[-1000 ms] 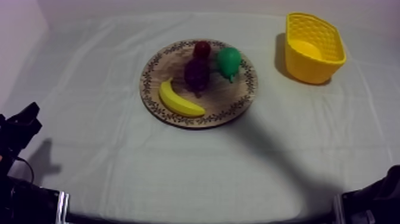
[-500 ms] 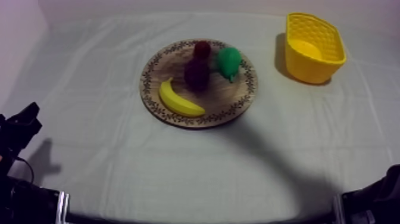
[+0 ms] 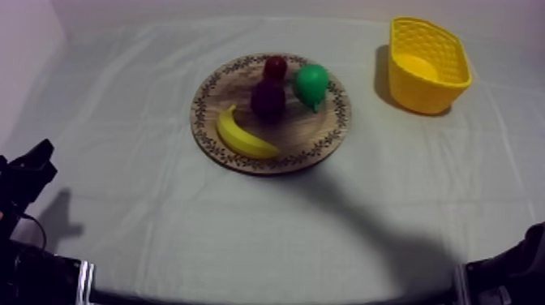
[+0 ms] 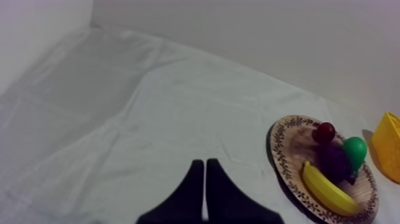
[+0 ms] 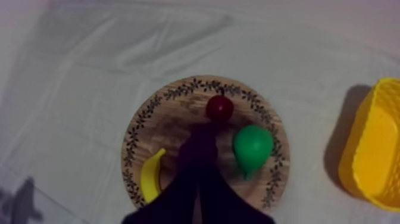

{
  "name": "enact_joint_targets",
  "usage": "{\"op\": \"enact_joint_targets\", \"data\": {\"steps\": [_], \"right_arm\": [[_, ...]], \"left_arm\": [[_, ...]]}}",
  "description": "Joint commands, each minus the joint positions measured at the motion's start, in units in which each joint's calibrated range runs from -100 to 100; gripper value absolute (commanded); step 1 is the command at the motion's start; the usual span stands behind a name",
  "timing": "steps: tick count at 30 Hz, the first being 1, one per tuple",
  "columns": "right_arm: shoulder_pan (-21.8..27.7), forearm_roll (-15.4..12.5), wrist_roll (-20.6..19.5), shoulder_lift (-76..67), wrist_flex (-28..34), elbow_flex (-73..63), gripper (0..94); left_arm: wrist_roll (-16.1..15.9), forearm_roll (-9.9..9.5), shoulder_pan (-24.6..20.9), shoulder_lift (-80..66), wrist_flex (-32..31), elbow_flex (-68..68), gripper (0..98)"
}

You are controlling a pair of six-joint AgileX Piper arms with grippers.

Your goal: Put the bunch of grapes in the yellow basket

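Observation:
The dark purple bunch of grapes (image 3: 268, 100) lies in the middle of the round wooden board (image 3: 324, 138), with the small red fruit (image 3: 275, 66) behind it, the green pear (image 3: 311, 83) to its right and the banana (image 3: 243, 136) in front. The yellow basket (image 3: 428, 65) stands at the far right. My left gripper (image 4: 204, 170) is shut on nothing, low at the left and far from the board (image 4: 286, 161). My right gripper (image 5: 199, 164) is shut, a narrow wedge well above the board (image 5: 178, 101); its tips overlap the grapes (image 5: 202, 140) in that view.
The basket (image 5: 372, 155) is upright and stands apart from the board on the cloth. A wall rises along the table's left side and back. My left arm (image 3: 28, 174) sits at the front left corner, part of the right arm (image 3: 519, 264) at the front right.
The arm's shadow on the cloth in front of and right of the board has drifted slightly. The fruit, board and basket have not moved.

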Motion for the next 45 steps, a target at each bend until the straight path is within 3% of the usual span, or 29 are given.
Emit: {"op": "enact_joint_targets", "data": {"steps": [1,14,16,19,24,28,34,45], "right_arm": [[-0.2,0.1,-0.7,0.2,1.2,0.0,0.9],[-0.1,-0.5,-1.2,1.5,-0.1,-0.1,1.0],[0.1,-0.4,-1.2,1.7,-0.6,0.2,4.8],[0.0,0.0,-1.4,1.9,-1.2,0.5,22.2],[-0.5,0.8,-2.3,2.5,-1.7,1.1,64.2],[-0.8,1.2,-2.6,2.8,-3.0,1.8,80.3],[-0.9,1.2,-2.6,3.0,-3.9,2.4,85.9],[-1.4,1.0,-3.6,4.3,-8.0,7.0,84.7]], "left_arm": [[0.0,0.01,0.0,0.0,0.0,0.0,0.1],[0.0,0.01,0.0,0.0,0.0,0.0,0.1],[0.0,0.01,0.0,0.0,0.0,0.0,0.1],[0.0,0.01,0.0,0.0,0.0,0.0,0.1],[0.0,0.01,0.0,0.0,0.0,0.0,0.1],[0.0,0.01,0.0,0.0,0.0,0.0,0.1],[0.0,0.01,0.0,0.0,0.0,0.0,0.1],[0.0,0.01,0.0,0.0,0.0,0.0,0.1]]}}
